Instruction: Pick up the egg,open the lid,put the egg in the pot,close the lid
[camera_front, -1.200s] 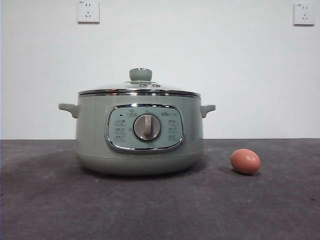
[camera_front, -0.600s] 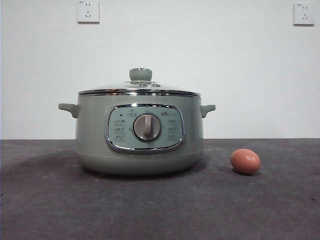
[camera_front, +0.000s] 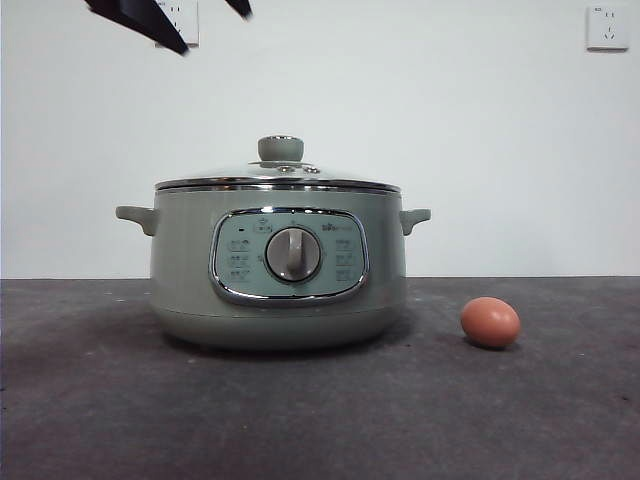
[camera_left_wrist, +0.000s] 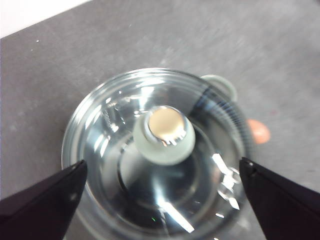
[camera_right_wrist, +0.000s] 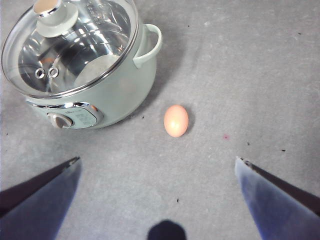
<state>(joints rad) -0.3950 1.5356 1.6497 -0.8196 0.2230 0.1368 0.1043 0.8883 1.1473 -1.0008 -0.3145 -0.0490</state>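
Front view: the left gripper (camera_front: 195, 25) is hanging high above the pot (camera_front: 278, 262), jaws spread, grasping nothing; one egg (camera_front: 490, 322) is lying on the table (camera_front: 320, 420) beside the pot, apart.

Left wrist view: one lid (camera_left_wrist: 155, 155) is sitting closed below.

Right wrist view: the right gripper (camera_right_wrist: 160, 200) is hovering released above the egg.

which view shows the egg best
The right wrist view: the egg lies whole on the grey table beside the pot, unobstructed. The front view also shows it whole, side-on and low. The left wrist view catches only a blurred orange sliver past the lid.
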